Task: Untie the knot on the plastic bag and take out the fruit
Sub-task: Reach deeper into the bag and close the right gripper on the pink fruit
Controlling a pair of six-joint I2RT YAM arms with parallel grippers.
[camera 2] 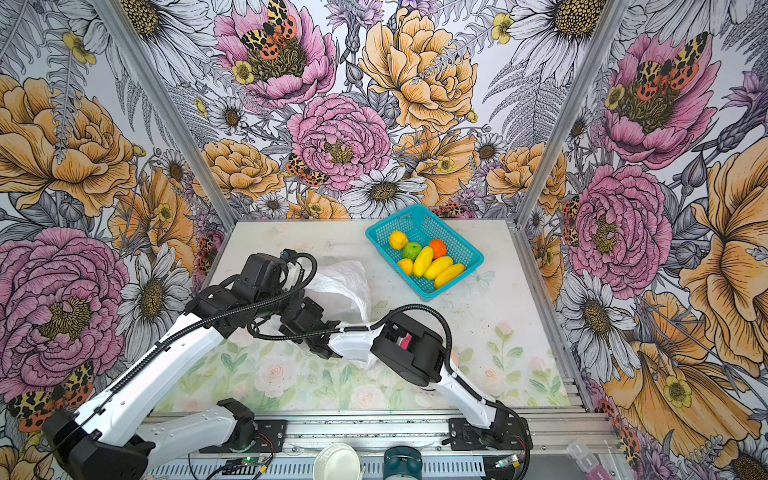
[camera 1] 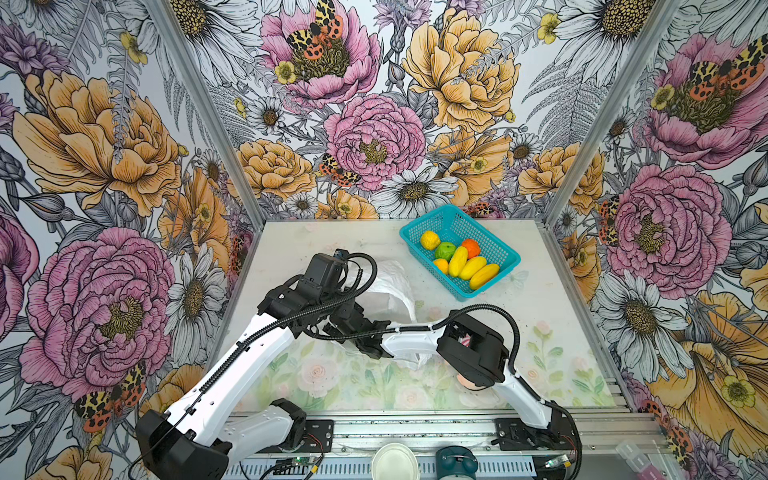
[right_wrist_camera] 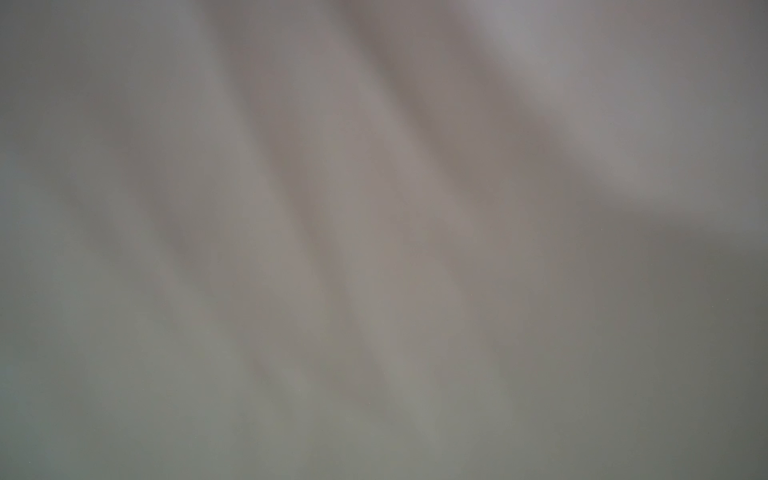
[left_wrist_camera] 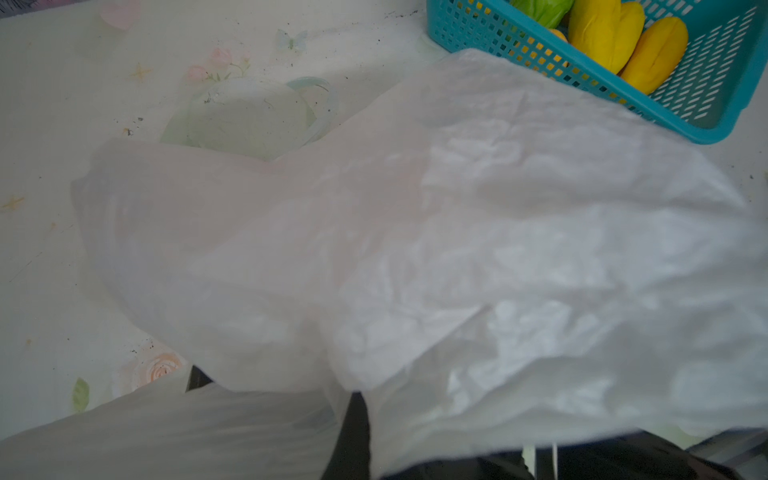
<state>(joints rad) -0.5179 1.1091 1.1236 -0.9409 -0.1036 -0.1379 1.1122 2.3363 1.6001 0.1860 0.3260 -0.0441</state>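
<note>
1. Film of the plastic bag (right_wrist_camera: 374, 249) lies right against my right wrist lens, which shows only a grey blur.
2. Under me is a pale desk (camera 1: 316, 241) with a faded flower print. Flowered walls (camera 1: 104, 145) stand on three sides, and a metal rail (camera 1: 415, 432) runs along the near edge.
3. Left to right: my left gripper (left_wrist_camera: 353, 419) is together, clamped on the bag's film, which hangs crumpled before it at mid-desk. My right gripper (camera 1: 368, 347) reaches across under cables and film, so I cannot tell whether it is apart or together. The teal basket (camera 1: 486, 232) sits at the back right.
4. My right elbow hides most of a pink and peach thing (camera 1: 467, 381).
5. On the rail are one white bowl (camera 1: 394, 461) and one teal round object (camera 1: 456, 461).
6. The fruit (camera 1: 458, 261) in the basket numbers seven: three long yellow, two round yellow, one green, one orange.
</note>
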